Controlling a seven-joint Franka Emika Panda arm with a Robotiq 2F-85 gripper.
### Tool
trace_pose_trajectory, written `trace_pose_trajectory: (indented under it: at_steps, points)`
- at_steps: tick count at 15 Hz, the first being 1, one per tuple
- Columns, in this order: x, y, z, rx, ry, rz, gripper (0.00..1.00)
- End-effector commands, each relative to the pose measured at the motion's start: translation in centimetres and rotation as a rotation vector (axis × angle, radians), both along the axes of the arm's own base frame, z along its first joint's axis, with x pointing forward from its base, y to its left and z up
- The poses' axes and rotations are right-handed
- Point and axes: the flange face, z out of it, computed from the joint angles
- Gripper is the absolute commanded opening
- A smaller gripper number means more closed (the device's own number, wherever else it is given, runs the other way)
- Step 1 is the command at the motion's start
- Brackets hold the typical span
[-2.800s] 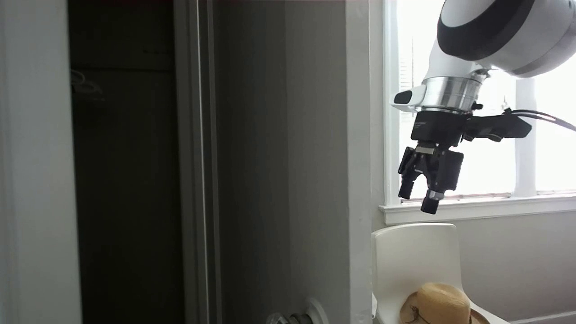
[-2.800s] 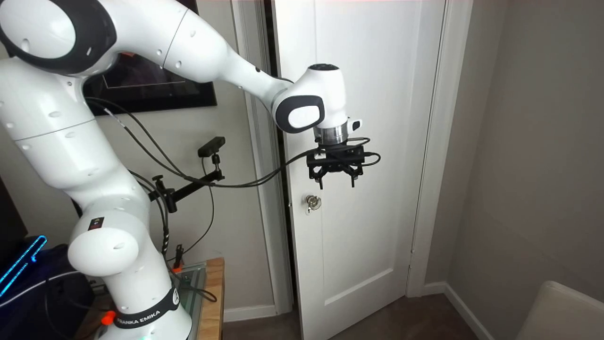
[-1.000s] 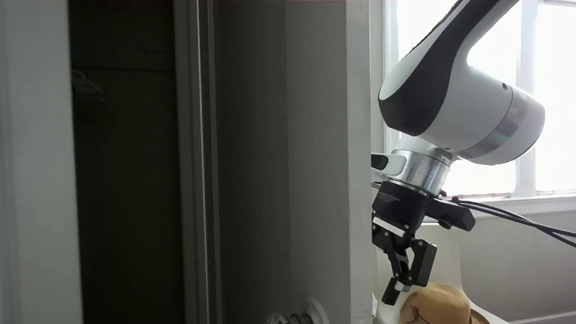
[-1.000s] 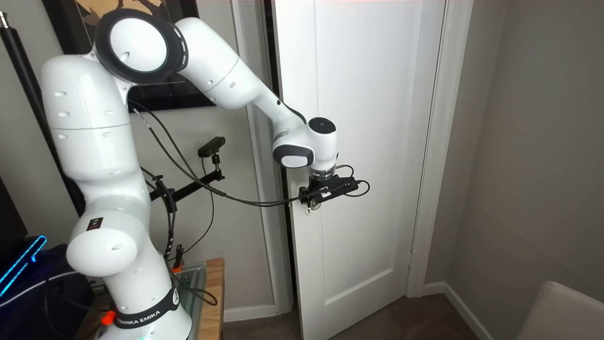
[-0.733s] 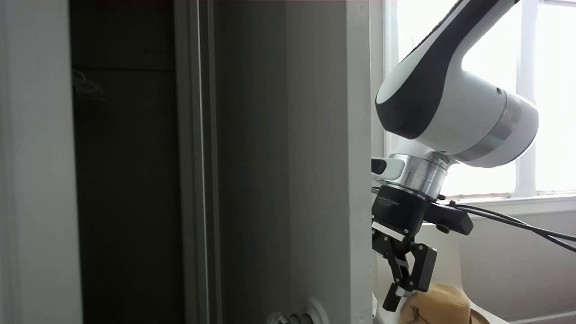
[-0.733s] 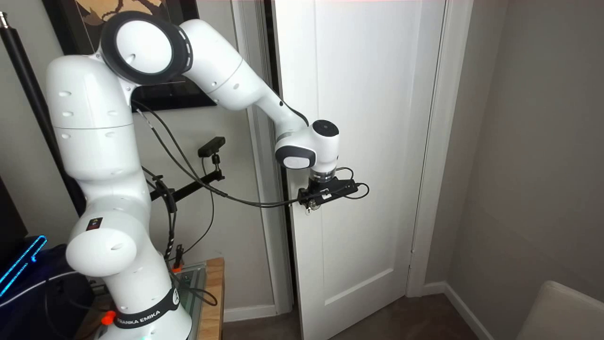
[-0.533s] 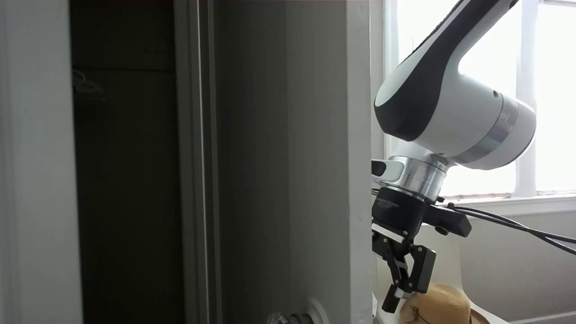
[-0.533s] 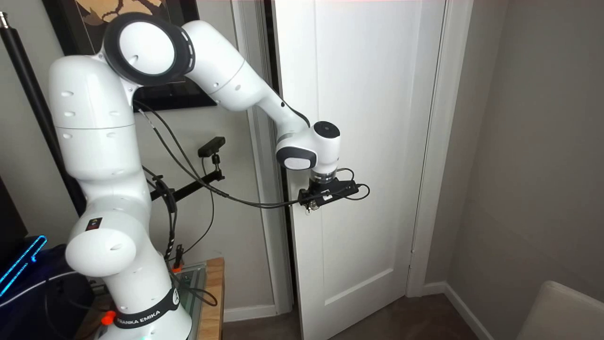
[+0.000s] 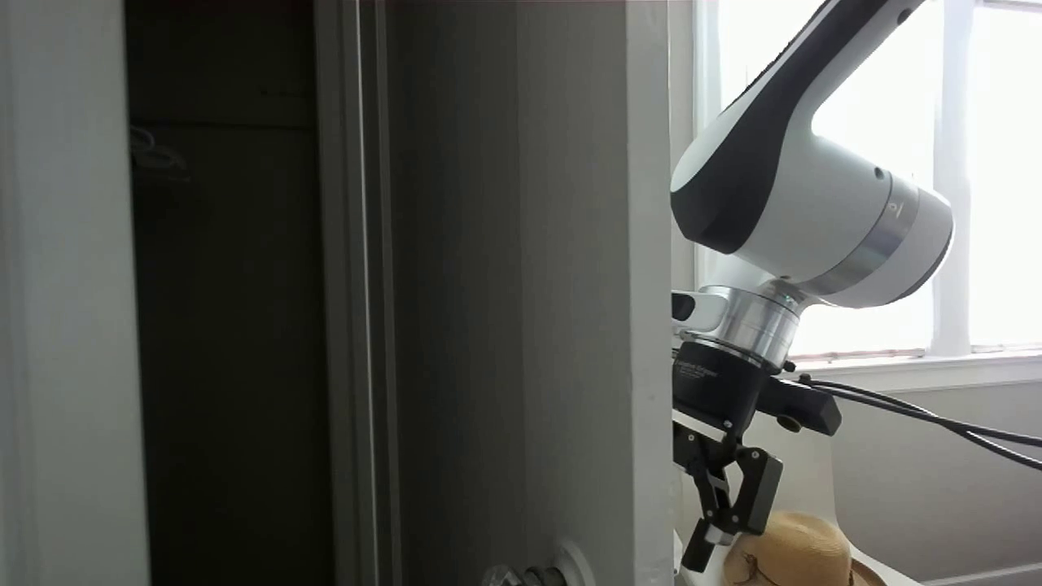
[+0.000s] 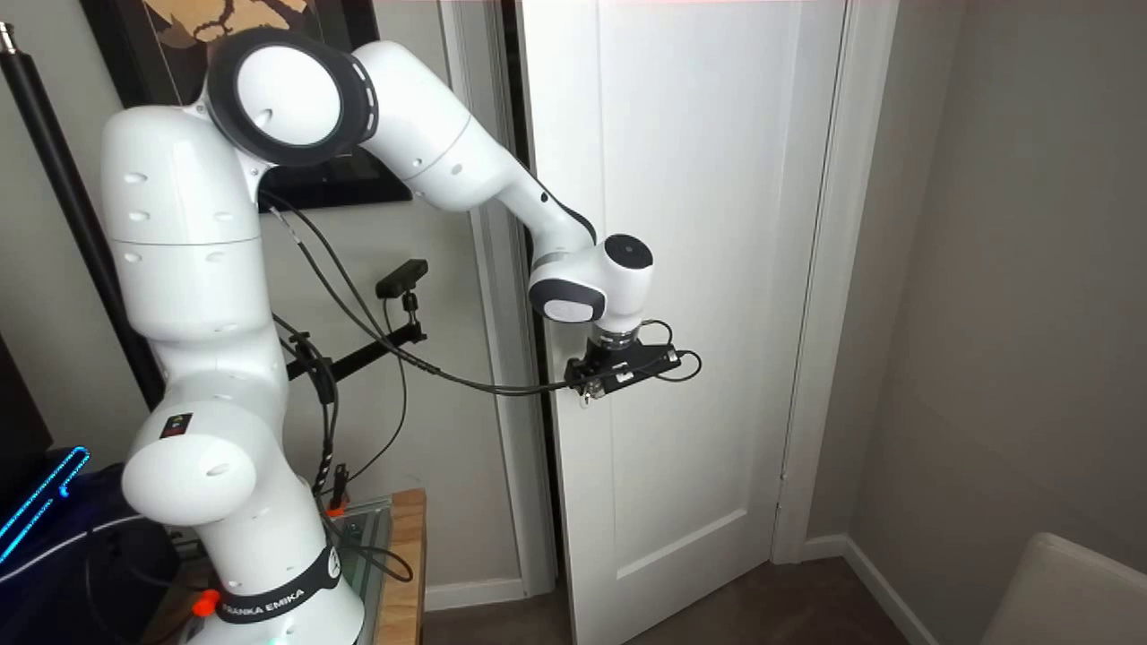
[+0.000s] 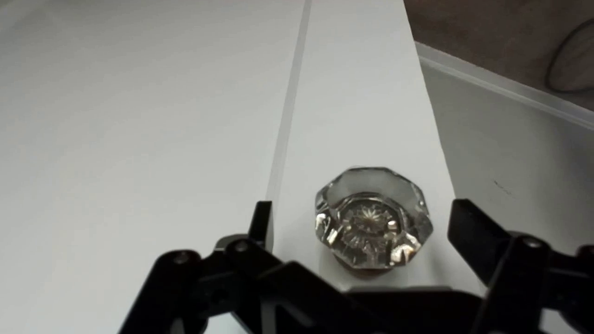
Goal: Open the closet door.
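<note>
End effector (image 11: 363,220) spread wide: fingers (image 11: 474,239) flank the faceted knob (image 11: 373,220) on the closet door (image 10: 712,282), with a gap each side.

Lower than moments earlier, the end effector (image 11: 363,219) comes down to the knob (image 11: 373,228). In an exterior view, it slopes where it hung level, now covering part of the knob, while the elbow (image 10: 287,94) stands farther right, exposing a black pole (image 10: 82,224) and more of a wall picture (image 10: 233,16). In an exterior view, the end effector's backdrop changes from the window (image 9: 1009,122) to the chair (image 9: 806,476); it tilts further, one side behind the edge of the door (image 9: 650,325), the other just overlapping the hat (image 9: 802,544). The cables (image 9: 875,397) hang lower.
</note>
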Motion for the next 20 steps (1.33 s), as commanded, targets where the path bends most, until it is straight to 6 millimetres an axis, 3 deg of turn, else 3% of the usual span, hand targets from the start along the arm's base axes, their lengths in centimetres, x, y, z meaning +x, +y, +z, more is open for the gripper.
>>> trace_pose_trajectory:
  at_steps: [1,4,6,10,20]
  points:
    - [0.6,0.0,-0.1,0.038,0.006,0.021,0.66]
    - [0.6,-0.2,-0.2,0.039,0.011,0.022,0.42]
    - [0.6,-0.3,-0.2,0.046,0.016,0.023,0.34]
    - [0.5,-1.5,0.2,0.02,-0.009,0.046,0.34]
    - [2.4,-8.1,2.1,-0.036,-0.101,0.211,0.34]
